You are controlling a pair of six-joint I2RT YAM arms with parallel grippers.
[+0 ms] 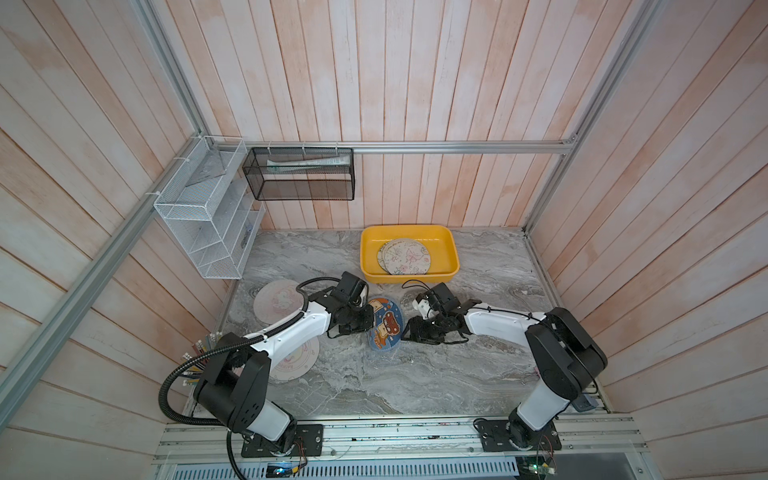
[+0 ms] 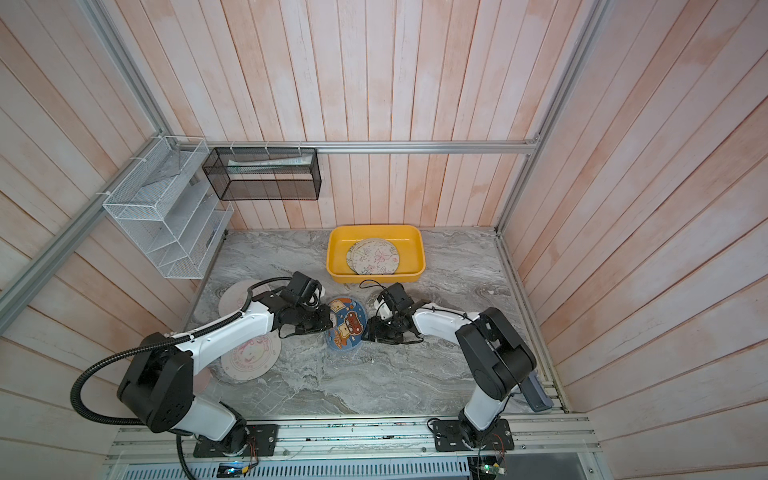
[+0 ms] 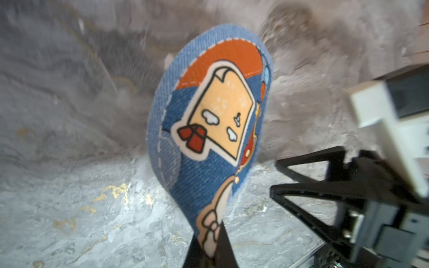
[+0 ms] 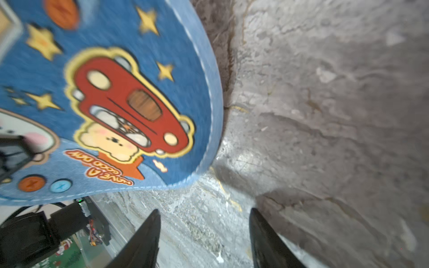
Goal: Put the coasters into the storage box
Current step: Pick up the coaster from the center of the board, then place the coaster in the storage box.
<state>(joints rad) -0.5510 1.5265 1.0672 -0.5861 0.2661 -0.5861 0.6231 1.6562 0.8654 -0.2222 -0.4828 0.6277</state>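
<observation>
A dark blue coaster with cartoon toast and a red car hangs tilted above the marble table, between my two grippers. My left gripper is shut on its edge; the coaster bends upward from the jaws. My right gripper stands open beside the opposite edge of the coaster, with nothing between its fingers. The yellow storage box sits at the back and holds a few overlapping cream flowered coasters. Two cream coasters lie on the table partly under my left arm.
A white wire rack and a black mesh basket hang on the back-left walls. Pencils stick out at the left edge near my left arm. Wooden walls close in the table on three sides.
</observation>
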